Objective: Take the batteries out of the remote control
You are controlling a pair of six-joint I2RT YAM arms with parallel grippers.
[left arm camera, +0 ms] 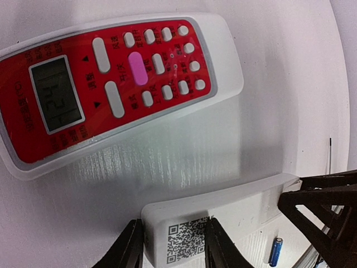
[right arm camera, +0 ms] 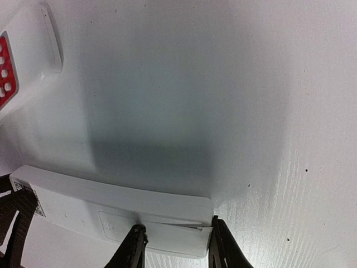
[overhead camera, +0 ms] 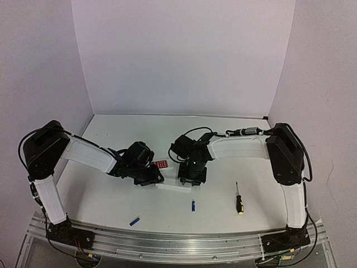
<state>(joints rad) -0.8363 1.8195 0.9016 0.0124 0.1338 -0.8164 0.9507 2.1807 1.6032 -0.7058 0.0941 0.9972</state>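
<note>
Between the fingers of my left gripper [left arm camera: 170, 248] the QR-stickered end of the white remote control [left arm camera: 240, 209] is clamped; my right gripper [right arm camera: 175, 245] pinches its other end. Just beyond lies a red-faced remote [left arm camera: 111, 84]; two blue batteries [overhead camera: 193, 206] [overhead camera: 134, 221] and a screwdriver [overhead camera: 239, 200] lie loose on the surface [overhead camera: 100, 195].

The white counter [overhead camera: 100, 201] carries a red remote [overhead camera: 160, 164] near its middle, a blue battery [overhead camera: 135, 221] by the front edge on the left, a second battery [overhead camera: 193, 206] nearer the centre, and a screwdriver [overhead camera: 239, 200] to the right, all apart.
</note>
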